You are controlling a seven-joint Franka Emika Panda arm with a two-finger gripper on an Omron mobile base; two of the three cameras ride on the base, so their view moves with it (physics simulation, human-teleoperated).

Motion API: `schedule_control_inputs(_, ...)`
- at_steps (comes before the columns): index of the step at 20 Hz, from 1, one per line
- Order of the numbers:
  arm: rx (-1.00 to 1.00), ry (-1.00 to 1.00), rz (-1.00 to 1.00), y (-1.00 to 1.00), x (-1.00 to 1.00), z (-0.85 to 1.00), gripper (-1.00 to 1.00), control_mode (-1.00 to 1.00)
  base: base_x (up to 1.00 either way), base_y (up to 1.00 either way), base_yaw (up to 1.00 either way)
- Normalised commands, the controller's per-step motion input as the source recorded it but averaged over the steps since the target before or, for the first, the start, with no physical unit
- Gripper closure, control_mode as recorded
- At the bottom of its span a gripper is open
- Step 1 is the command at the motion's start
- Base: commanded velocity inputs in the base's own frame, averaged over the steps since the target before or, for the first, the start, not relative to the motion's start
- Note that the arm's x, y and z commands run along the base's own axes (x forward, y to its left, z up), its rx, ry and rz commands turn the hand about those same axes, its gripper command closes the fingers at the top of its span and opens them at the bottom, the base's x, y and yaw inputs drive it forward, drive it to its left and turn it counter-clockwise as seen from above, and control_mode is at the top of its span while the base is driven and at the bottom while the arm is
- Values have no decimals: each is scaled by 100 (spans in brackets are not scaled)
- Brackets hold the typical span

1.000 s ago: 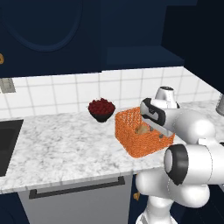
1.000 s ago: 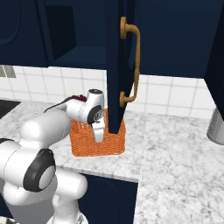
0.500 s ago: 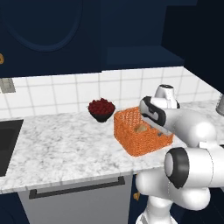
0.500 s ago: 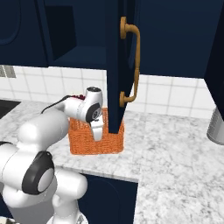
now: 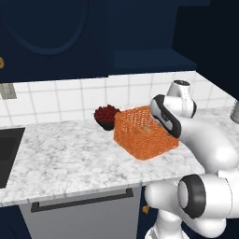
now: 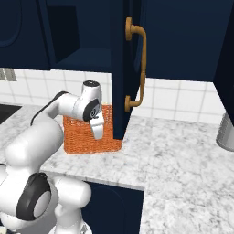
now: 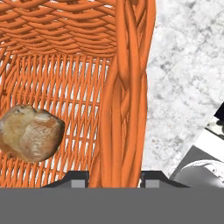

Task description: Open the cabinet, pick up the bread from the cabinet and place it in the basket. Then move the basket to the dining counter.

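Basket hangs just above marble worktop (image 5: pixel 65 158); gripper (image 7: pixel 114 179) clamps its rim, bread (image 7: pixel 30 132) inside.

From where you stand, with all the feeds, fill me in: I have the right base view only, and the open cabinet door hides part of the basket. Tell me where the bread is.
Observer: The bread lies inside the basket, on its woven floor.
Operator: Report the gripper against the rim.
Observer: In the hand view the fingertips stand either side of the basket's thick rim.
Operator: Name anything beside the basket.
Observer: A dark bowl of red berries sits close behind it, toward the tiled wall.
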Motion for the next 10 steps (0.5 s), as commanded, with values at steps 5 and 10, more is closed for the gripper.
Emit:
schedule_control_inputs(5,-3,-34,2,11,-37,89,100,-100,0,0,0)
schedule_control_inputs(10,0,-13,1,1,-34,90,100,-100,0,0,0)
